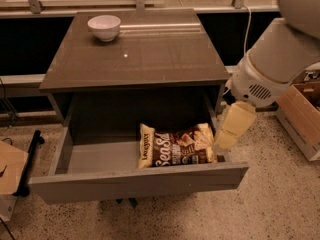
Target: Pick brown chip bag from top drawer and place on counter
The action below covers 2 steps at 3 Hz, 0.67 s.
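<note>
The brown chip bag (177,146) lies flat in the right half of the open top drawer (140,182), with white lettering on its dark middle. The counter (145,59) is the glossy dark top of the cabinet above the drawer. My gripper (226,140) is pale yellow and hangs from the white arm (270,69) at the right. It points down over the drawer's right edge, just right of the bag, close to its end. I cannot tell whether it touches the bag.
A white bowl (104,27) stands at the counter's back left. A cardboard box (300,116) sits on the speckled floor at the right. Another cardboard piece (9,166) and a black bar (31,156) lie at the left. A railing runs behind the cabinet.
</note>
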Each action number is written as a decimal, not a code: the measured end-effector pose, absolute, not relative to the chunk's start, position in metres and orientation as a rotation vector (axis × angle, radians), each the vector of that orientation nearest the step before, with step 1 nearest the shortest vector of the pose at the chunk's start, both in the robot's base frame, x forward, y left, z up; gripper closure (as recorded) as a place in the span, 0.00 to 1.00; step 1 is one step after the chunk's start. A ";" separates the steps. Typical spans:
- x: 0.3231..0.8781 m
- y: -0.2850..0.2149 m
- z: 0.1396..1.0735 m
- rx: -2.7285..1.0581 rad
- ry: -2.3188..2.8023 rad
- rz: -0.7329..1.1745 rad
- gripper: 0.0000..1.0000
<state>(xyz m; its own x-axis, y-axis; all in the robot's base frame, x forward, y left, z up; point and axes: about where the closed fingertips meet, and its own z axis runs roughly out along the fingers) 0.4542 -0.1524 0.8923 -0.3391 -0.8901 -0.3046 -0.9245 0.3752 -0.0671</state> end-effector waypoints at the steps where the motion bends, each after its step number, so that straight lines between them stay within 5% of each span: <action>1: 0.464 -0.126 0.858 -1.564 2.387 0.283 0.00; 2: 0.480 -0.108 0.825 -1.471 2.449 0.387 0.00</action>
